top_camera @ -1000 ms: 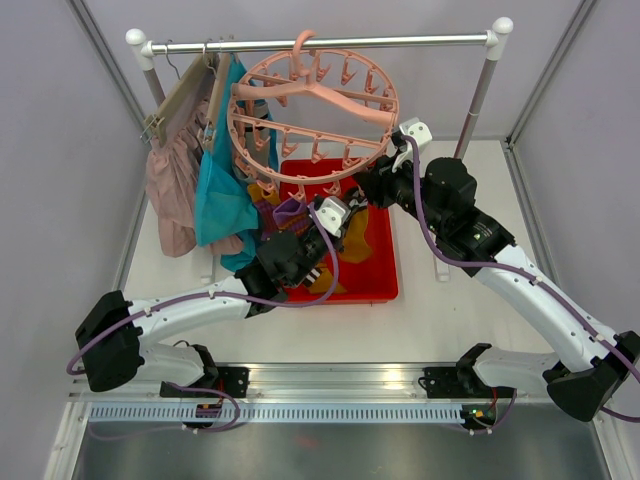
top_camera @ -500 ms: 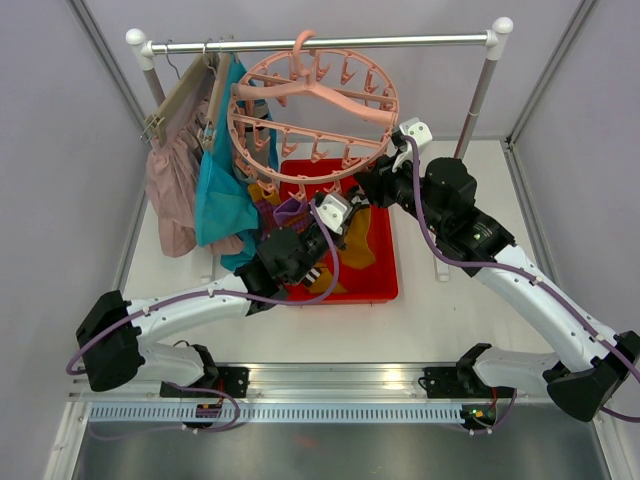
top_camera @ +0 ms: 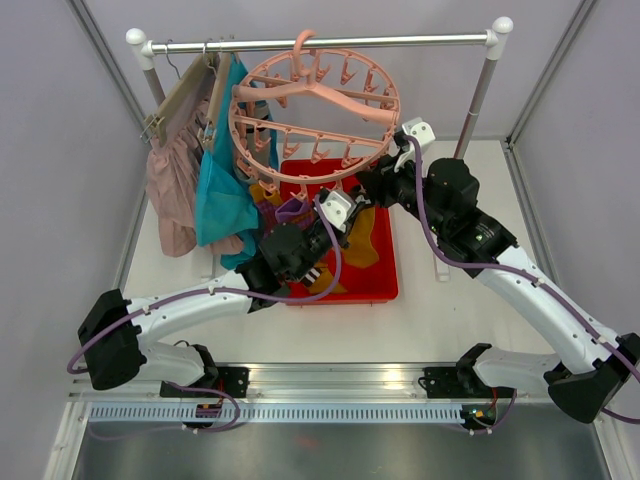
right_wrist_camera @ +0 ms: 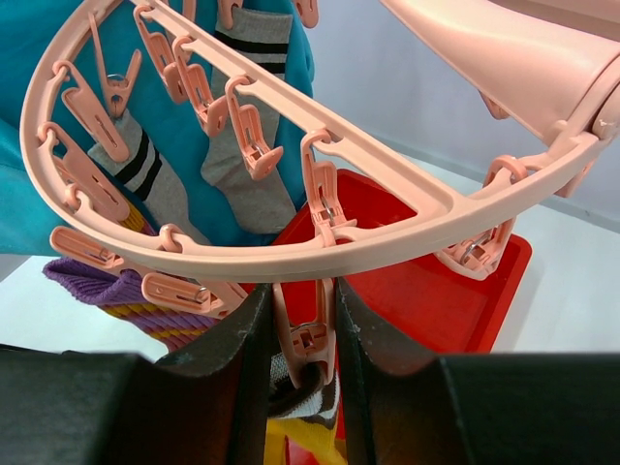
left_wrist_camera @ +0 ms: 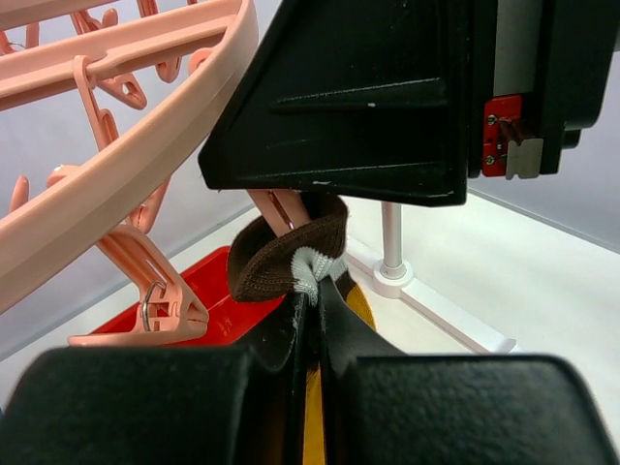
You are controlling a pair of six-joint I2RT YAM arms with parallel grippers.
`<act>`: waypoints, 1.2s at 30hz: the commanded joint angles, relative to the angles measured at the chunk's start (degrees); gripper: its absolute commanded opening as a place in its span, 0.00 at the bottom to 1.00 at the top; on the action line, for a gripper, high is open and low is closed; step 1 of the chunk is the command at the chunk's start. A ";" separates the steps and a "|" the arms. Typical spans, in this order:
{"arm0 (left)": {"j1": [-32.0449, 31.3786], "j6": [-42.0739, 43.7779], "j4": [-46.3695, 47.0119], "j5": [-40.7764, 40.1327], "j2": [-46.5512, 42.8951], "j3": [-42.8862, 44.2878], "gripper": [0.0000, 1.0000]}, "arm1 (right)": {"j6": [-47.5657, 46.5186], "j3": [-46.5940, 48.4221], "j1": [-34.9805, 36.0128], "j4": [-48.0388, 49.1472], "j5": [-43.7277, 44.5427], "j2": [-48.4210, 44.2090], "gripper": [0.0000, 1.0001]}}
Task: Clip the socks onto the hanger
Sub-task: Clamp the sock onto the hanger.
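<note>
Partly done: two grey striped socks (right_wrist_camera: 254,184) hang clipped at the upper left of the hanger (right_wrist_camera: 387,231), while the left fingers (left_wrist_camera: 349,339) pinch a brown-cuffed mustard sock (left_wrist_camera: 286,257) up to a clip (right_wrist_camera: 305,339) squeezed between the right fingers (right_wrist_camera: 237,358), seemingly not yet fastened, above the red tray (top_camera: 385,270).

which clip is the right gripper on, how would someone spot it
Find the salmon ring hanger on the rail, then its near edge above the red tray. The clip hangs there between the fingers of the right gripper, a dark sock cuff just under it; neighbouring clips hang ungripped.
</note>
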 commanded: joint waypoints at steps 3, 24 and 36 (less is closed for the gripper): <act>-0.39 -1.94 0.25 1.66 0.10 2.78 0.09 | 1.06 0.88 0.10 -0.15 2.13 -1.35 0.23; -0.39 -14.22 -29.34 9.41 -15.34 11.29 0.54 | 6.86 -0.61 0.01 -9.55 11.96 -11.09 0.87; -0.30 -15.21 -54.42 -9.22 -29.15 16.23 0.62 | 10.29 -3.95 0.01 -17.90 16.72 -14.27 0.98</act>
